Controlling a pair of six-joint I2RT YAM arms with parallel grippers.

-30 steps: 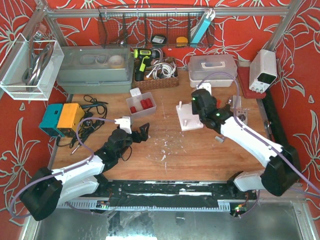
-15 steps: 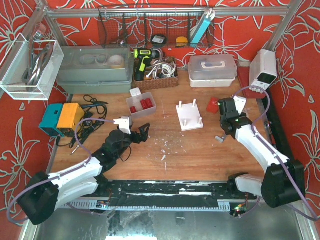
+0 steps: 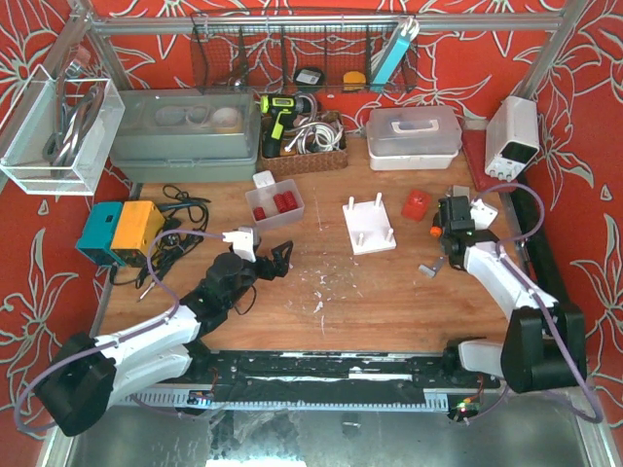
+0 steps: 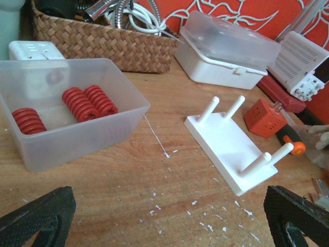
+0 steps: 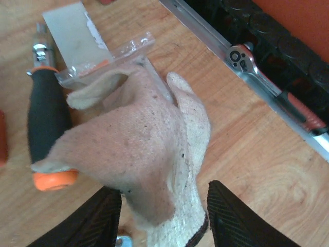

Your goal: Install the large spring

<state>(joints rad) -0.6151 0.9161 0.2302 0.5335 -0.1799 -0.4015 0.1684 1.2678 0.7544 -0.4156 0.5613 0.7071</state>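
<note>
From above, the left hand [image 3: 277, 258] hovers over the table [image 3: 370, 292] with its fingers apart, near the clear tub [image 3: 255, 197] that holds the red springs [image 3: 277, 202]. The right hand [image 3: 456, 226] is at the far right, near the red block [image 3: 417, 204] and apart from the white peg plate [image 3: 368, 226].

The left wrist view shows three springs lying in the tub. The plate's four pegs stand upright. Print on the white power unit [image 4: 303, 69] is too small to read.

In the right wrist view, that hand's fingers flank a knit glove [image 5: 139, 144] lying partly over a black-and-orange screwdriver [image 5: 43, 118]. I cannot tell whether they pinch it. A ratchet wrench [image 5: 267, 82] lies along the table's edge.
</note>
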